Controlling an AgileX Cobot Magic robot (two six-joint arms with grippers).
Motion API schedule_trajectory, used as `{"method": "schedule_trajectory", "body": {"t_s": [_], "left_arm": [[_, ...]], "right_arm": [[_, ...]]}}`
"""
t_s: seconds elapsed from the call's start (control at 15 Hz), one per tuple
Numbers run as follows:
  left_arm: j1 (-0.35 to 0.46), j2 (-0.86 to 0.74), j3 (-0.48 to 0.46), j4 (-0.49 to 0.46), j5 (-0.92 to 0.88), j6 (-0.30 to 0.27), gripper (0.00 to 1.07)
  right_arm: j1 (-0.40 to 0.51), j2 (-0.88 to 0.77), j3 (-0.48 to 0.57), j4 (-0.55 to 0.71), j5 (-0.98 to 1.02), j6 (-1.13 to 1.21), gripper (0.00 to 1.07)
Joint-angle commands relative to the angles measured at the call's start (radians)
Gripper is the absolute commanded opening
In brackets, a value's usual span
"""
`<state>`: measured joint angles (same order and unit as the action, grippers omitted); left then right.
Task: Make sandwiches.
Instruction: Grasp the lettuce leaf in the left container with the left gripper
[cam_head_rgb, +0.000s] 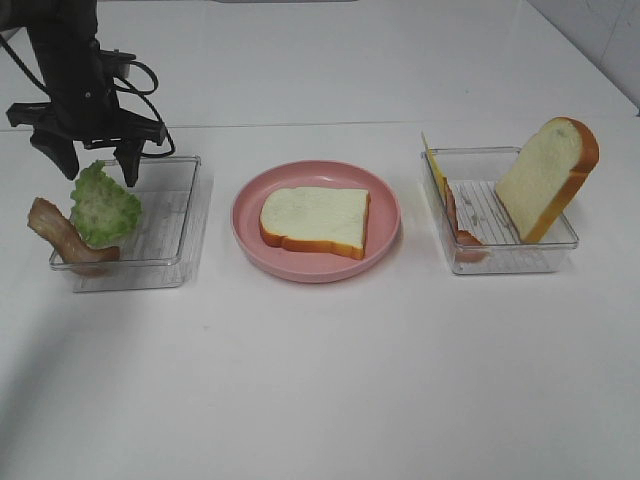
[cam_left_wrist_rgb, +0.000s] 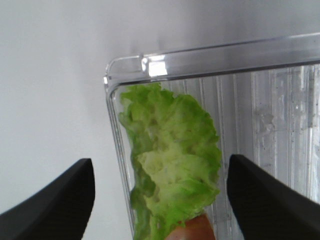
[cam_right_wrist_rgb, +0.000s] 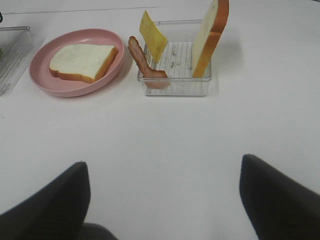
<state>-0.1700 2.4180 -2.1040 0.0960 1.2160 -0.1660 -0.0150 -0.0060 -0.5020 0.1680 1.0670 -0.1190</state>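
A ruffled green lettuce (cam_head_rgb: 103, 205) leans in the left clear tray (cam_head_rgb: 170, 262) beside a brown bacon strip (cam_head_rgb: 58, 232). Just above the lettuce hangs my left gripper (cam_head_rgb: 97, 165), open, with one finger on each side of it. In the left wrist view the lettuce (cam_left_wrist_rgb: 170, 165) sits between the fingers (cam_left_wrist_rgb: 55, 205), untouched, with the bacon (cam_left_wrist_rgb: 192, 231) below it. A bread slice (cam_head_rgb: 315, 220) lies flat on the pink plate (cam_head_rgb: 250, 235). My right gripper (cam_right_wrist_rgb: 162, 200) is open and empty over bare table.
The right clear tray (cam_head_rgb: 500, 262) holds an upright bread slice (cam_head_rgb: 548, 178), a yellow cheese slice (cam_head_rgb: 435, 165) and a bacon strip (cam_head_rgb: 462, 232). In the left wrist view one finger is outside the left tray's wall (cam_left_wrist_rgb: 200, 55).
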Motion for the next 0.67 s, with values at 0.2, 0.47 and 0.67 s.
{"method": "schedule_trajectory", "body": {"t_s": [0.2,0.47,0.67], "left_arm": [[0.0,0.001,0.002,0.002,0.074,0.0,0.48],[0.0,0.001,0.002,0.001,0.074,0.0,0.25],[0.0,0.001,0.002,0.001,0.074,0.0,0.09]], "right_arm": [[-0.003,-0.013,0.002,0.003,-0.009,-0.005,0.77],[-0.003,-0.013,0.002,0.003,-0.009,-0.005,0.77],[-0.003,-0.013,0.002,0.003,-0.009,-0.005,0.77]]}}
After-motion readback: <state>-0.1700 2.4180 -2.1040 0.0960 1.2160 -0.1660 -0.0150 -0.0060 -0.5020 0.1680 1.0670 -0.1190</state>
